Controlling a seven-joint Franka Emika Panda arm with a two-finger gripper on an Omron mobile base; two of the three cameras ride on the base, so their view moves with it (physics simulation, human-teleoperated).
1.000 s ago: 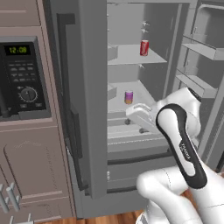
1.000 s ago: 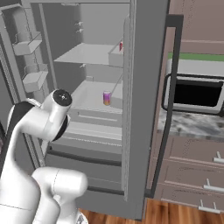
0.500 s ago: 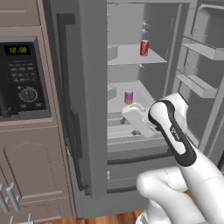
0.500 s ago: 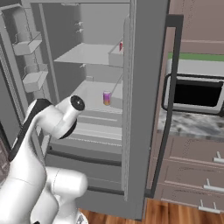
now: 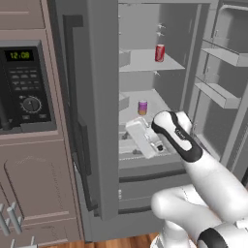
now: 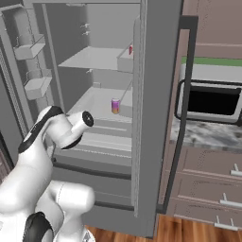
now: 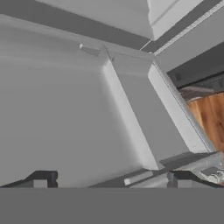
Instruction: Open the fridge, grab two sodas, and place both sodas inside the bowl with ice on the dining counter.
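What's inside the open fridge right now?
Inside the fridge: a red soda on the upper shelf, a purple soda on the shelf below. The robot's arm covers part of the lower shelf front.

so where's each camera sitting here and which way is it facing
Left base view: behind the arm to its left, facing into the open fridge; the white arm rises lower right, claw at the lower shelf.
Right base view: behind to its right, facing the same fridge; arm lower left.
Hand view: on the hand, facing grey fridge surfaces; dark fingertips at the bottom.
Both base views share the purple soda and red soda.
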